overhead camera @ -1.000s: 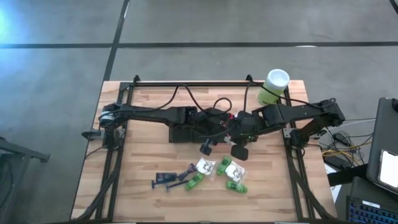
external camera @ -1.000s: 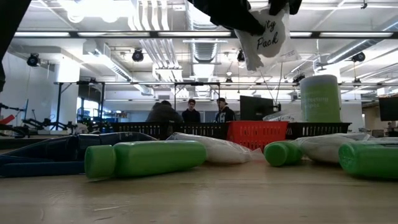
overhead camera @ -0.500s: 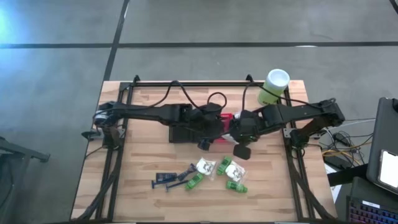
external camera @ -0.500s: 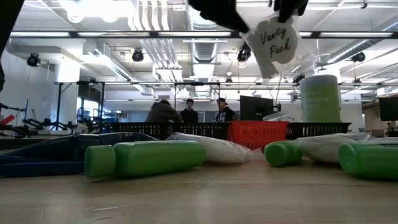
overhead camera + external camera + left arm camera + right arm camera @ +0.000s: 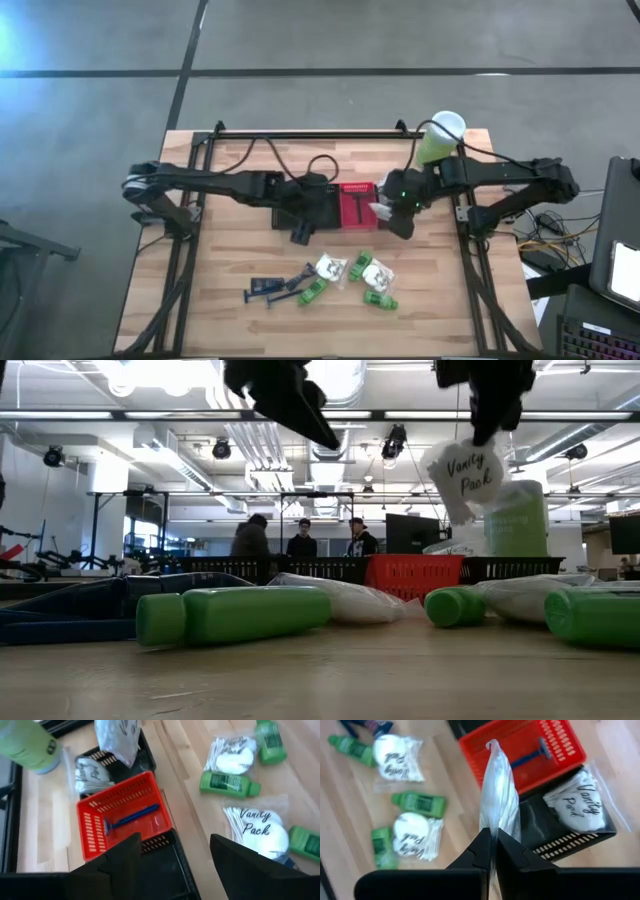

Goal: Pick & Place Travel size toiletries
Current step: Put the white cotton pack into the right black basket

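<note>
My right gripper is shut on a white "Vanity Pack" packet and holds it in the air over the red basket and the black basket beside it. A blue razor lies in the red basket. Another packet lies in that black basket. My left gripper stands open over a second black basket, left of the red one, with nothing between its fingers. Green bottles, packets and dark razors lie on the table near the front. My right gripper pinches the packet's upper edge between its two fingers. The fingers come from above and point down. The packet hangs below them, a little tilted, clear of the baskets and the table.
A tall pale-green canister with a white lid stands at the table's far right corner. Black frame rails run along the table's far edge and sides. People stand in the room behind the table.
My left gripper has let go of the packet and drawn back toward the table's left edge, over the black basket. My right gripper has carried the packet toward the far edge and a little right; the packet now hangs from it alone.
</note>
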